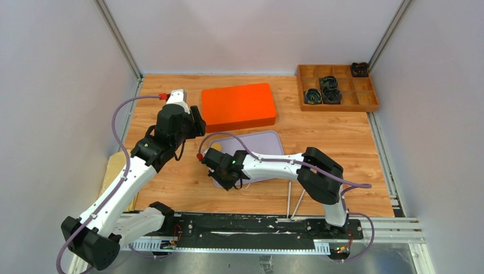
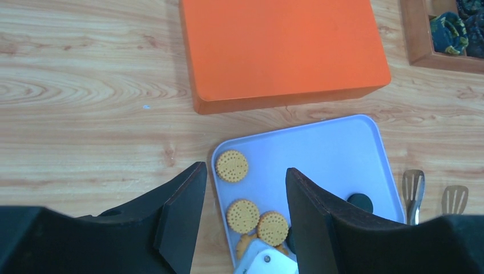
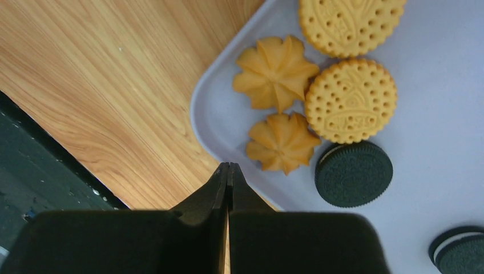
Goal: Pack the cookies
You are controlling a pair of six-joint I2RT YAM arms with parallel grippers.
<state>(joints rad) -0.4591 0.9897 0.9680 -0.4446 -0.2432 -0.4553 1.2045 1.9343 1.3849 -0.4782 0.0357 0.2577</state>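
Cookies point(image 3: 348, 100) sit loose on the tray point(image 2: 337, 148), just ahead of the right gripper point(image 3: 228, 171), which is pressed shut with nothing held, probably about to open and pick one. Left gripper point(image 2: 244, 174) is half open and empty, framing three round ones. Orange box point(image 2: 279, 45) lies beyond its tips, presumably the destination.

From above, the right arm point(image 1: 268, 165) covers the near-left corner of the tray point(image 1: 259, 142), so what lies there is hidden. The dark lumps point(image 1: 322, 91) in the far-right organizer point(image 1: 365, 105) are too small to tell. In the left wrist view a finger point(image 2: 319, 222) hides half a black cookie point(image 2: 361, 201), and the top edge cuts the box point(image 2: 279, 51). In the right wrist view a round cookie point(image 3: 348, 23) is cut off at the top, and a second black cookie point(image 3: 459, 251) at the bottom right.
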